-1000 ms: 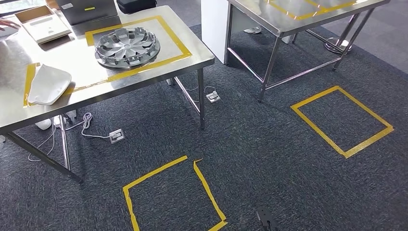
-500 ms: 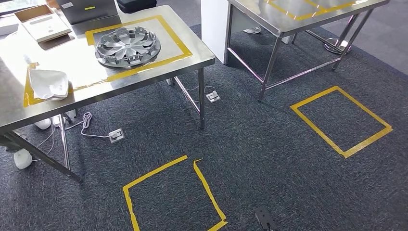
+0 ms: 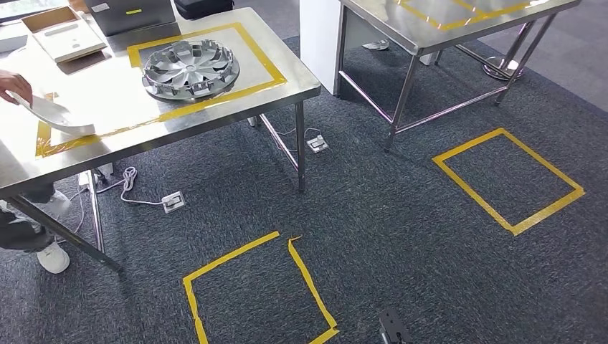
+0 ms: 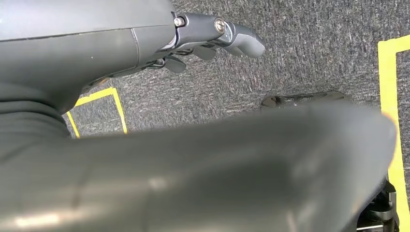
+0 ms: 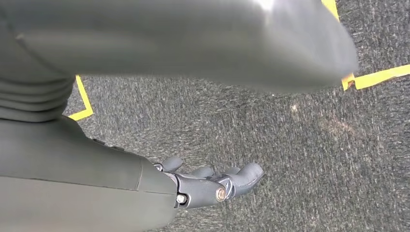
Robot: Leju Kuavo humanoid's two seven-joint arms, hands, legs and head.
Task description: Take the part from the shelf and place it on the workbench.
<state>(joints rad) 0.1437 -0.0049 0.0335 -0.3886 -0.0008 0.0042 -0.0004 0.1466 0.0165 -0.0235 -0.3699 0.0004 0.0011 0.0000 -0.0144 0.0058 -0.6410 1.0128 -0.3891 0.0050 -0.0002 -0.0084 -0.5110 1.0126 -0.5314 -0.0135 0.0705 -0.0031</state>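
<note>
Spanning dark carpet [image 3: 373, 215], steel workbench [image 3: 129, 107] (taped yellow)

Bright, even daylight fills the head view, and the picture is sharp edge to edge. The steel surface [image 3: 215, 107] gleams with pale glare toward its far left end, washing out detail there. Soft shadows lie on the carpet [image 3: 401, 215] beneath it. In the left wrist view, the left robot hand [image 4: 212, 36] is fairly crisp, while the grey cover beside it is a close, blurred mass. The right robot hand [image 5: 212, 186] is likewise sharp, and the carpet beyond it is grainy.
</note>
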